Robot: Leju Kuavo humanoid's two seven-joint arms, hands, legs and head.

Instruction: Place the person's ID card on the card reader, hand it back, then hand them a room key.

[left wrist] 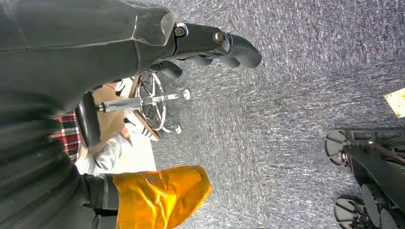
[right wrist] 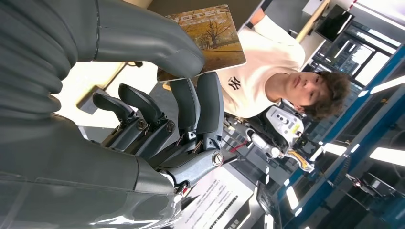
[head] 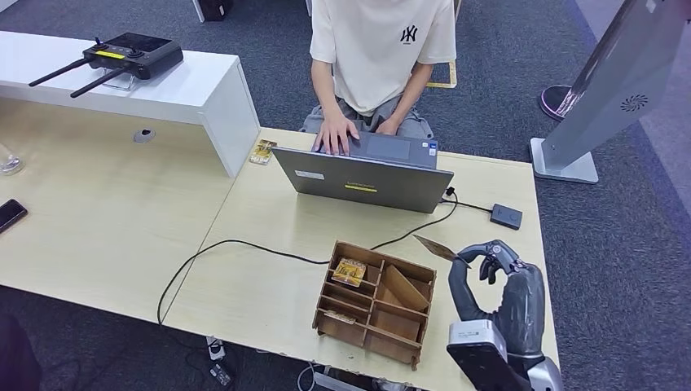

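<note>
My right hand [head: 497,289] is raised over the desk's right front corner and pinches a room key card [head: 436,247] between thumb and fingers. In the right wrist view the room key card [right wrist: 215,33] shows a tree picture and the word HOTEL, held under the thumb of my right hand [right wrist: 157,90]. The black card reader [head: 506,216] lies on the desk beyond the hand, wired to the laptop [head: 367,175]. Another card [head: 262,151] lies by the white riser. My left hand [left wrist: 210,43] hangs over the carpet, holding nothing.
A wooden organizer box [head: 375,303] with a stack of cards [head: 349,271] stands left of my right hand. A person [head: 379,49] sits behind the laptop, typing. A black cable [head: 236,244] crosses the desk. A phone [head: 10,214] lies at far left.
</note>
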